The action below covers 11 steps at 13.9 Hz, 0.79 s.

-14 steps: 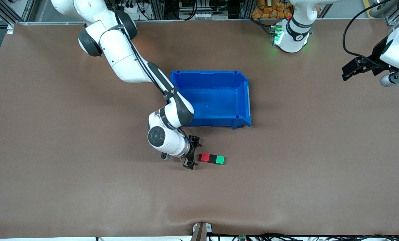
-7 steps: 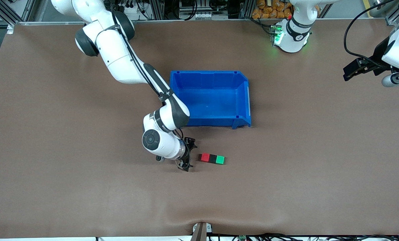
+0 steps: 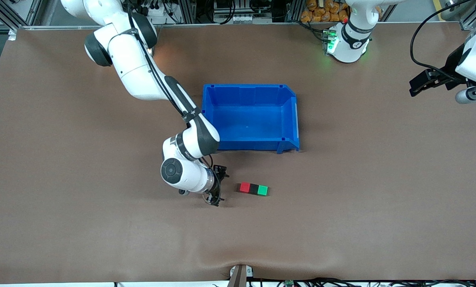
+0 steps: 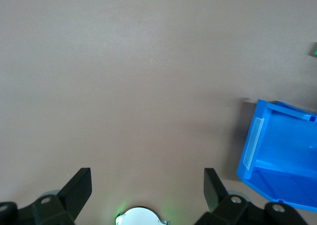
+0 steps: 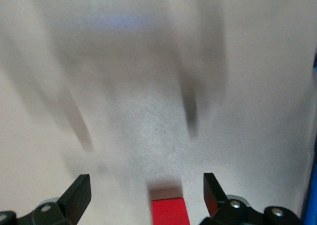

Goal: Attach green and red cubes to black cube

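Note:
A red cube [image 3: 244, 187], a black cube [image 3: 254, 189] and a green cube [image 3: 263, 190] lie joined in one row on the brown table, nearer to the front camera than the blue bin [image 3: 289, 115]. My right gripper [image 3: 218, 185] is open and empty, low beside the red end of the row, apart from it. The red cube [image 5: 169, 211] shows between its fingers in the right wrist view. My left gripper [image 3: 419, 84] is open and empty, waiting high over the left arm's end of the table.
The blue bin is empty and also shows in the left wrist view [image 4: 257, 150]. The right arm's forearm [image 3: 182, 103] passes beside the bin's wall.
My right gripper has drawn back from the red cube toward the right arm's end of the table. The cube row has not moved. The left arm is nearly still.

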Each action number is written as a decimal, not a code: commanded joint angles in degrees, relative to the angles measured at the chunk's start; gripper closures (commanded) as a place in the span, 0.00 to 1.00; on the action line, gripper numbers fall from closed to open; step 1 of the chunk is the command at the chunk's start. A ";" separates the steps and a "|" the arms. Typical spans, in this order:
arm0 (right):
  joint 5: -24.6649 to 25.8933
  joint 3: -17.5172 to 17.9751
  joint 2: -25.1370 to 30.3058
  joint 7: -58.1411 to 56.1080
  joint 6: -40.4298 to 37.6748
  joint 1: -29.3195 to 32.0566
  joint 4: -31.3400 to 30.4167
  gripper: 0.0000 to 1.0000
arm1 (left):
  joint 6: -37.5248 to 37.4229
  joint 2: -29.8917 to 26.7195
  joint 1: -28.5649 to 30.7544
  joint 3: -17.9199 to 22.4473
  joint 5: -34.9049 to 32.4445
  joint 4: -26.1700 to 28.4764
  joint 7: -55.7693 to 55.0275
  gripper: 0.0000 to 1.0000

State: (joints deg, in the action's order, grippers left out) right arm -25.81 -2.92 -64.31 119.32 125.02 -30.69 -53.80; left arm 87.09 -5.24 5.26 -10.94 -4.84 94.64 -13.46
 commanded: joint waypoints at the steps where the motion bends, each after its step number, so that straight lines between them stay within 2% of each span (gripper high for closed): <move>1: 0.93 0.46 1.38 -1.45 -1.35 1.07 -0.52 0.00 | -0.43 0.14 0.63 -0.13 0.53 -0.60 1.24 0.00; 7: 2.08 0.46 2.70 -3.91 -4.26 3.00 -0.52 0.00 | -0.52 0.23 1.95 -0.22 0.62 -0.51 1.33 0.00; 11: 5.58 -0.60 3.49 -7.42 -4.26 3.27 -0.52 0.00 | -0.52 0.14 1.86 -0.22 0.71 -0.60 1.24 0.00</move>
State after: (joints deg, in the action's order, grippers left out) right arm -22.57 -3.72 -62.52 113.61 121.79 -27.88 -53.73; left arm 87.06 -5.21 6.66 -10.90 -4.84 94.64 -13.46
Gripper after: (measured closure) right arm 0.000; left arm 0.000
